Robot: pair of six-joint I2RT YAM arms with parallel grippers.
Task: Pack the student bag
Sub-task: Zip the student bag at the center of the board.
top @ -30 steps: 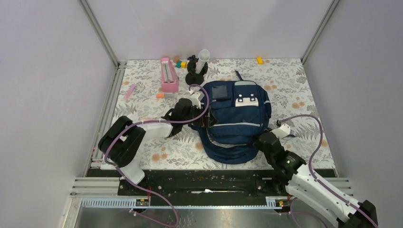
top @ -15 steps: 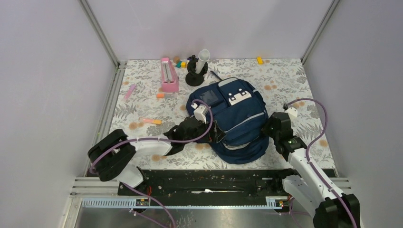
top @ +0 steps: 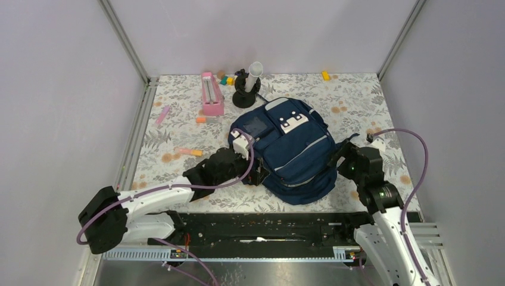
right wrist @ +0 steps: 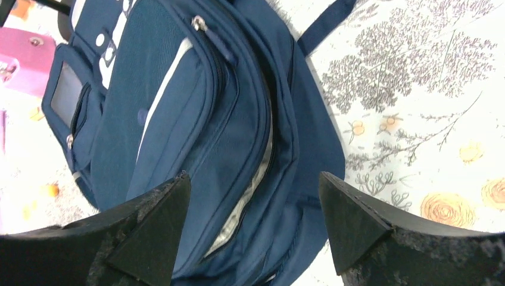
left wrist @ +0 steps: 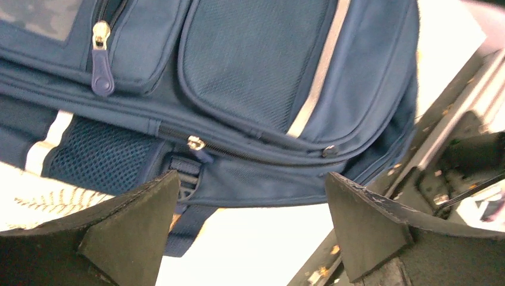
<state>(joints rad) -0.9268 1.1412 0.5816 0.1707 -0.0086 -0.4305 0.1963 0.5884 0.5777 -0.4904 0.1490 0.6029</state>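
Note:
The student bag [top: 292,152], navy with white front patches and a thin light stripe, lies flat on the flowered table, its top tilted toward the far left. My left gripper [top: 253,173] stands open at the bag's left near side. The left wrist view shows the bag [left wrist: 256,71] just beyond the gripper [left wrist: 251,179], with nothing between the fingers. My right gripper [top: 340,156] is open at the bag's right edge. In the right wrist view the bag [right wrist: 196,119] lies under the gripper [right wrist: 253,176], and a slightly parted zip shows light grey lining [right wrist: 250,185].
A pink box [top: 211,94] and a black stand with a white tube [top: 246,89] sit behind the bag. Small blocks [top: 226,80], a yellow block [top: 325,75], a pink stick [top: 162,114] and an orange-pink piece [top: 190,152] lie scattered. The black rail [top: 262,223] borders the near edge.
The bag has turned so its top points far left. My right gripper has opened and drawn back to the right. My left arm has pulled back toward the near left.

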